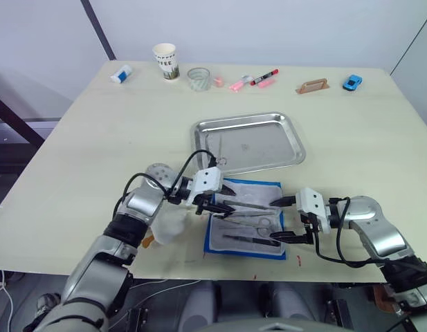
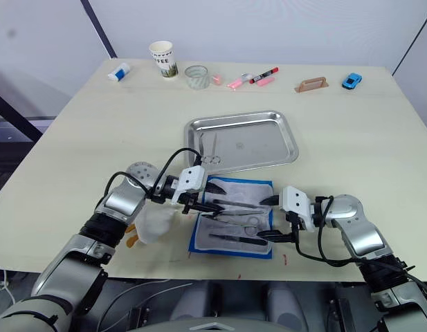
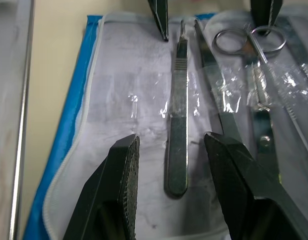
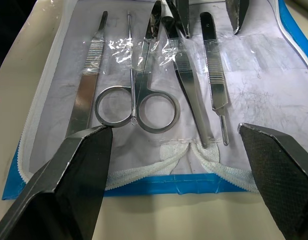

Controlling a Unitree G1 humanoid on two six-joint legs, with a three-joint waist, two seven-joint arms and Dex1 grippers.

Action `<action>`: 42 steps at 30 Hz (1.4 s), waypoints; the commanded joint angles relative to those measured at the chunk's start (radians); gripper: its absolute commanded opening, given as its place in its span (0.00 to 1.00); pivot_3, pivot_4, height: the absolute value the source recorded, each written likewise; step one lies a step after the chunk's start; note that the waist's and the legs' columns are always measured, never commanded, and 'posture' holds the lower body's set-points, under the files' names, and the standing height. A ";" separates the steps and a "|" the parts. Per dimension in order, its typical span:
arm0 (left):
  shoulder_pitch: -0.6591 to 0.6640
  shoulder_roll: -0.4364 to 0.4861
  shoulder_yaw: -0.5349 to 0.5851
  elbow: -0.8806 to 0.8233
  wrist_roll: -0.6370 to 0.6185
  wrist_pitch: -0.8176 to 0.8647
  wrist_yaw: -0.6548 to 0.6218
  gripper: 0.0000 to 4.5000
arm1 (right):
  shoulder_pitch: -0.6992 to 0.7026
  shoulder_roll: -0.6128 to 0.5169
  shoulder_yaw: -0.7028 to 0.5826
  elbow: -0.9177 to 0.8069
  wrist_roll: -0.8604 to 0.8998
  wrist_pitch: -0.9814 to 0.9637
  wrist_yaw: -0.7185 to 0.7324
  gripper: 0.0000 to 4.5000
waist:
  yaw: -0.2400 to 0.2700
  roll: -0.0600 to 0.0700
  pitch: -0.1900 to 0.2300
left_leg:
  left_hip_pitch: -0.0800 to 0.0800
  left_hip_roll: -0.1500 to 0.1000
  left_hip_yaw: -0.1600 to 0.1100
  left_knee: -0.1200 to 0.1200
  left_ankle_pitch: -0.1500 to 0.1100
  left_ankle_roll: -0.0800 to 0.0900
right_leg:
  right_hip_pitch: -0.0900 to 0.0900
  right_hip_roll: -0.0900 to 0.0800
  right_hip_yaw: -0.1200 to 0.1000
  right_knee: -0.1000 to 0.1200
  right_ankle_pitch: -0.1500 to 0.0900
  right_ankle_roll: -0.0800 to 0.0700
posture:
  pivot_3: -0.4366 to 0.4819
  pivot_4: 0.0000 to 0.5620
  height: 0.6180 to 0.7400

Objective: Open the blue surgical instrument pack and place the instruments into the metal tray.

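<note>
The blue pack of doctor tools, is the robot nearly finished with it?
Not nearly. The blue pack already lies open. The left gripper, open, straddles a scalpel handle; nothing is gripped. Two instruments lie in the metal tray; the scissors and others remain.

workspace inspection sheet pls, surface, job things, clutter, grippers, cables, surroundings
surface: pale wooden table, metal tray in the middle.
job's things: blue surgical instrument pack lies open at the near edge; instruments lie in its lining, one pair of scissors already in the metal tray.
clutter: paper cup, glass, pink pens, red marker, blue toy car, small bottle and a tan holder along the far edge.
grippers: left gripper open astride a scalpel handle; right gripper open over the pack.
cables: black cables loop at both wrists.
surroundings: white wall behind.
</note>
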 commanded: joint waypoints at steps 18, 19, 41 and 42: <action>-0.030 -0.036 -0.019 0.241 0.046 -0.140 -0.028 0.01 | 0.027 -0.011 0.032 -0.003 -0.005 0.049 0.013 0.98 | 0.002 0.002 -0.005 | 0.001 -0.001 0.000 0.000 0.000 0.000 | 0.001 0.000 -0.001 0.000 0.000 0.000 | 0.48 0.27 1.00; -0.027 -0.032 -0.017 0.228 0.042 -0.134 -0.029 0.01 | 0.026 -0.010 0.033 0.000 -0.006 0.048 0.013 0.98 | 0.002 0.002 -0.005 | 0.001 -0.001 0.000 0.000 0.000 0.000 | 0.001 0.000 -0.001 0.000 0.000 0.000 | 0.48 0.27 1.00; -0.030 0.091 -0.006 -0.101 0.009 0.117 -0.070 0.01 | -0.033 -0.007 0.090 0.095 -0.065 0.057 0.011 0.98 | -0.006 0.002 -0.005 | 0.001 0.001 0.000 0.000 0.000 0.000 | 0.000 0.002 0.001 0.001 0.000 0.000 | 0.48 0.27 1.00; -0.032 0.096 -0.004 -0.112 0.007 0.130 -0.071 0.01 | -0.032 -0.007 0.091 0.095 -0.066 0.057 0.011 0.98 | -0.006 0.002 -0.005 | 0.001 0.001 0.000 0.000 0.000 0.000 | 0.000 0.002 0.001 0.001 0.000 0.000 | 0.48 0.27 1.00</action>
